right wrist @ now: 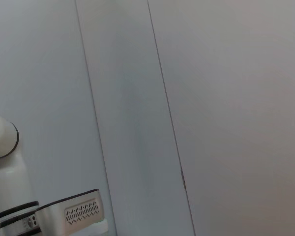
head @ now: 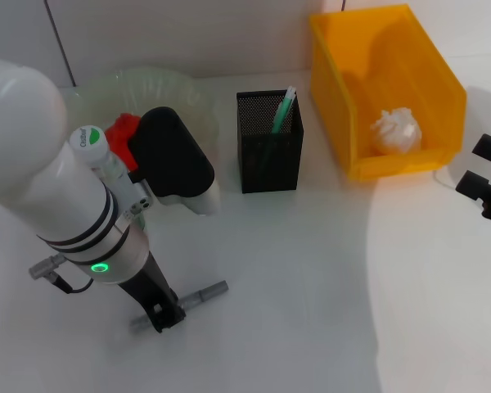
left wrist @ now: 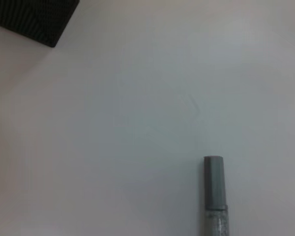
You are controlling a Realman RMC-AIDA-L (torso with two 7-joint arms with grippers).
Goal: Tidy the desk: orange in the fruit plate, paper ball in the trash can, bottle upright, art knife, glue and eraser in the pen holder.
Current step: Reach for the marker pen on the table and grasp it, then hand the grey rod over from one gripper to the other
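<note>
On the white bench (head: 311, 286), your left pincer (head: 165, 315) is open around the grey art knife (head: 198, 295); the white paper ball (head: 396, 129) is already binned.

Place: a robot test bench set up as a desk, likely a lab.
Surface: a plain white tabletop (head: 311, 278) fills the lower part of the head view, with a few things on it and unevenly lit.
Backdrop: pale grey wall panels (right wrist: 211, 98) with thin vertical seams run across the top of the frame.
Desk props: a black mesh pen holder (head: 268, 143) at top centre, a yellow plastic bin (head: 409, 65) at upper right.
Machinery: a white robot arm (head: 57, 205) with a green status light at left.
</note>
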